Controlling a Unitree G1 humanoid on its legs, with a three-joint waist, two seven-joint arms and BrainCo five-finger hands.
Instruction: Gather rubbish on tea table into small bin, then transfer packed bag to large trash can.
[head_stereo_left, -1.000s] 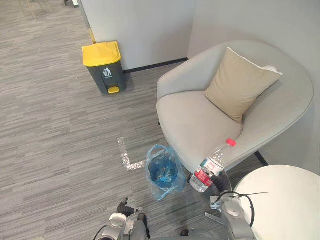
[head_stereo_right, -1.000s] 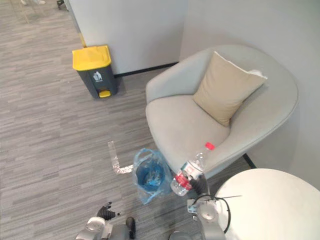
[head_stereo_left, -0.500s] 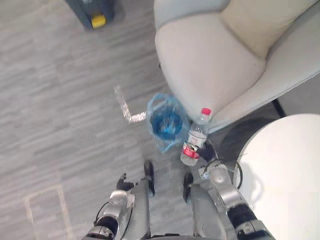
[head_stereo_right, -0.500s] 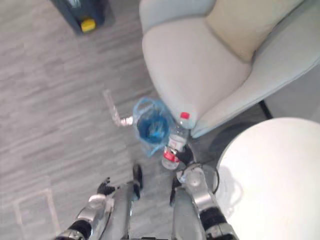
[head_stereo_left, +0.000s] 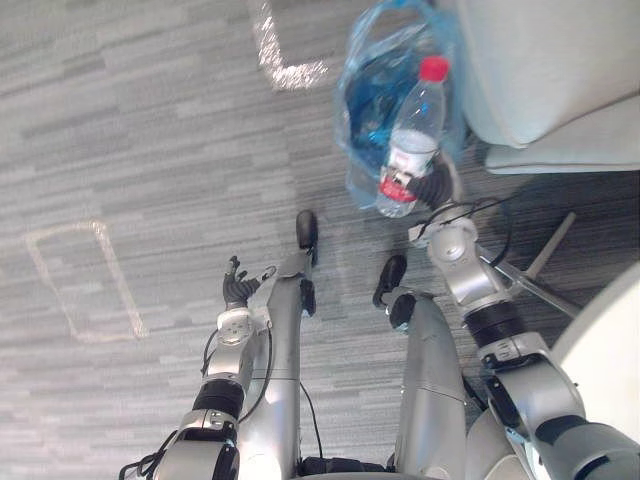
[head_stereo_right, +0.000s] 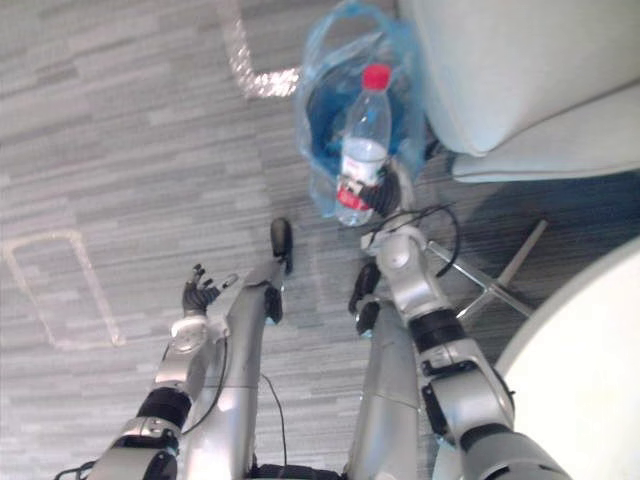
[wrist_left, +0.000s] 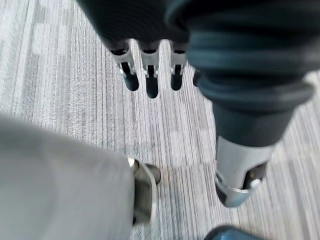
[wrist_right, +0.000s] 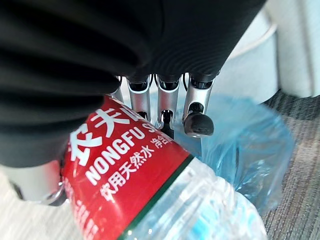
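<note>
Left eye view: the right hand (head_stereo_left: 433, 187) clasps one water bottle (head_stereo_left: 410, 140) by its lower body, red cap uppermost. It holds the bottle over the one small bin (head_stereo_left: 358, 120) with its blue liner, just beside the armchair (head_stereo_left: 540, 60); I judge this is for dropping it in. The left hand (head_stereo_left: 238, 290) hangs apart over the carpet.

Right eye view: one bottle, one bin, two hands.

Left wrist view: its fingers (wrist_left: 146, 82) are straight and empty, out of the way.

Right wrist view: fingers (wrist_right: 197, 117) curl round the bottle's red label, with the blue liner beyond.
</note>
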